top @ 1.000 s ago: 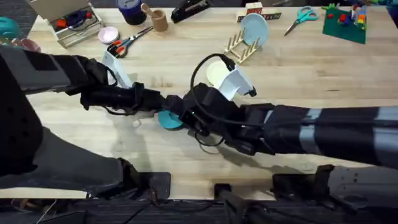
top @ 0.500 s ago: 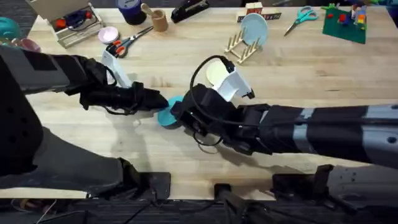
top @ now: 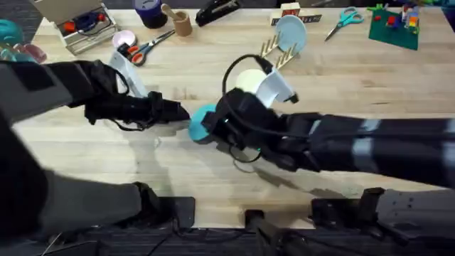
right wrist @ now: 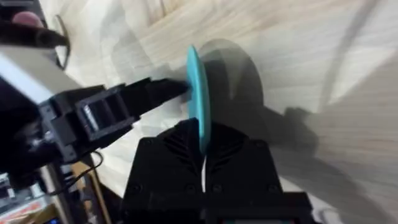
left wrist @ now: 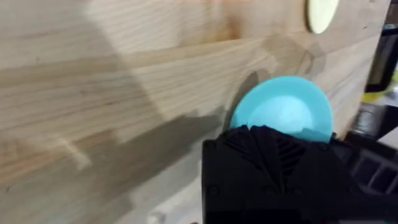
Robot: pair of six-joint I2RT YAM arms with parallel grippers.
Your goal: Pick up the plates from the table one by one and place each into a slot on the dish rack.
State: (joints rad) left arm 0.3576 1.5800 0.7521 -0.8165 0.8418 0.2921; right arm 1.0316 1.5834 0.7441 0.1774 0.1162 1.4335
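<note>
The turquoise plate (top: 201, 121) stands on edge just above the table (top: 377, 85) near its middle. My right gripper (top: 211, 129) is shut on its right rim; in the right wrist view the plate (right wrist: 198, 93) runs edge-on between the fingers of that gripper (right wrist: 202, 134). My left gripper (top: 181, 112) is shut, its tip against the plate's rim from the left. In the left wrist view the plate (left wrist: 286, 109) faces me behind the black fingers (left wrist: 267, 162). The cream plate (top: 244, 80) lies flat behind my right wrist. The dish rack (top: 274, 53) stands farther back.
A sky-blue plate (top: 290, 32) stands in the rack. Along the back edge are scissors (top: 146, 50), a pink dish (top: 124, 39), a wooden cup (top: 183, 25), a tray of tools (top: 78, 25) and more scissors (top: 345, 20).
The turquoise plate has risen from the table and shifted a little right and back, tipped up on edge. Both grippers hardly moved.
</note>
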